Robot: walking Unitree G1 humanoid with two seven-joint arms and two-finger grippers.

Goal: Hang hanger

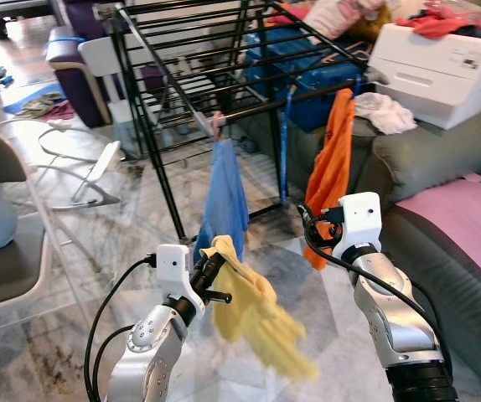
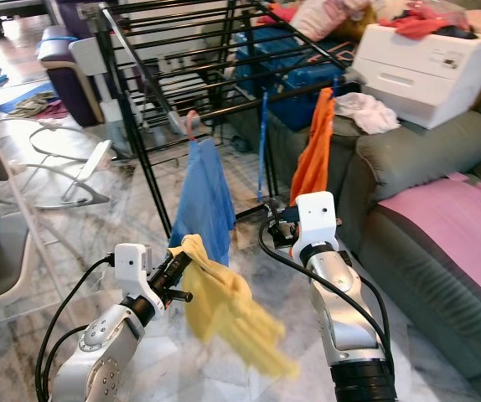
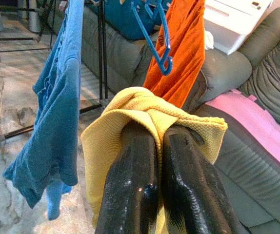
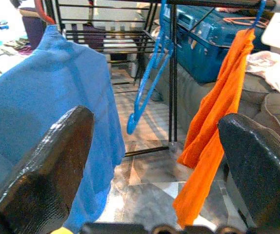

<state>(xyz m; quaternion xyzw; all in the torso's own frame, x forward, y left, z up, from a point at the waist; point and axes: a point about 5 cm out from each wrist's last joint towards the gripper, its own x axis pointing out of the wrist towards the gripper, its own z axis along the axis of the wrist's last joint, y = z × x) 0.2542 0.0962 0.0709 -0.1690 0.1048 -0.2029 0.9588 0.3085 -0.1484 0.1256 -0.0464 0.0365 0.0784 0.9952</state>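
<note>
My left gripper (image 1: 209, 270) is shut on a yellow cloth (image 1: 257, 318), which drapes over its fingers (image 3: 135, 161) and hangs down to the right. The black drying rack (image 1: 190, 50) stands ahead of me. On its near bar hang a blue garment (image 1: 224, 197) on a pink hanger, an empty blue hanger (image 4: 147, 83) and an orange garment (image 1: 331, 167). My right gripper (image 4: 159, 131) is open and holds nothing. It is raised in front of the orange garment and points at the empty blue hanger.
A grey sofa (image 1: 442, 159) with a pink cover (image 1: 467, 218) runs along the right. A white box (image 1: 442, 63) with clothes on it rests on its arm. A blue suitcase (image 1: 307, 75) lies behind the rack. A grey chair (image 1: 6, 243) stands at the left.
</note>
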